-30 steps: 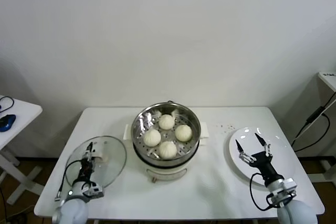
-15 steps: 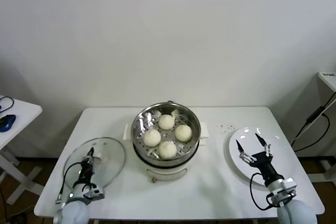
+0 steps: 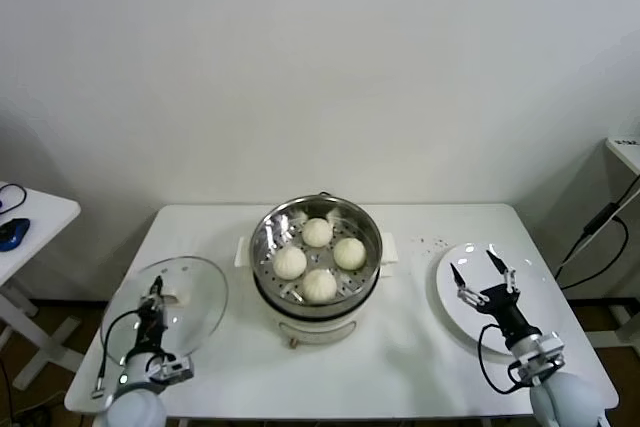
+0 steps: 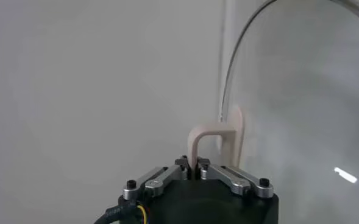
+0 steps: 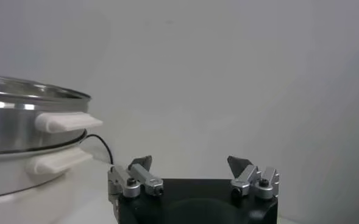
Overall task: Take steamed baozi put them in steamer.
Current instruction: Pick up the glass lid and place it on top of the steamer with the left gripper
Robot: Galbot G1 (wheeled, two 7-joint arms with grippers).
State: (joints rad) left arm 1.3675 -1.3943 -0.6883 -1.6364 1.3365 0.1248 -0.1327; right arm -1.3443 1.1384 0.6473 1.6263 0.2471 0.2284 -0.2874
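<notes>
Stainless-steel round steamer (image 3: 317,257) stands at the centre of the white table (image 3: 420,347), with four cream-white steamed baozi (image 3: 319,285) lying in a diamond on its perforated insert. From my station I judge the loading done; the step in hand looks like covering the pot.

Left gripper (image 4: 193,170), at the near left, has its jaws clenched on the white handle (image 4: 216,140) of the round glass lid (image 3: 168,305), which sits tilted left of the steamer, apart from it. To do this well, I would keep the pinch centred on the handle, lift until the glass rim clears the steel wall, carry the lid rightward, level it and lower it squarely so no bun is pressed.

Right gripper (image 3: 480,274) waits above the flat white plate (image 3: 540,282) at the near right, jaws released and spread, grasping nothing.

Orientation: the steamer opens upward and is round, so it has no long axis in plan; its white side handles (image 5: 66,122) point left and right.
</notes>
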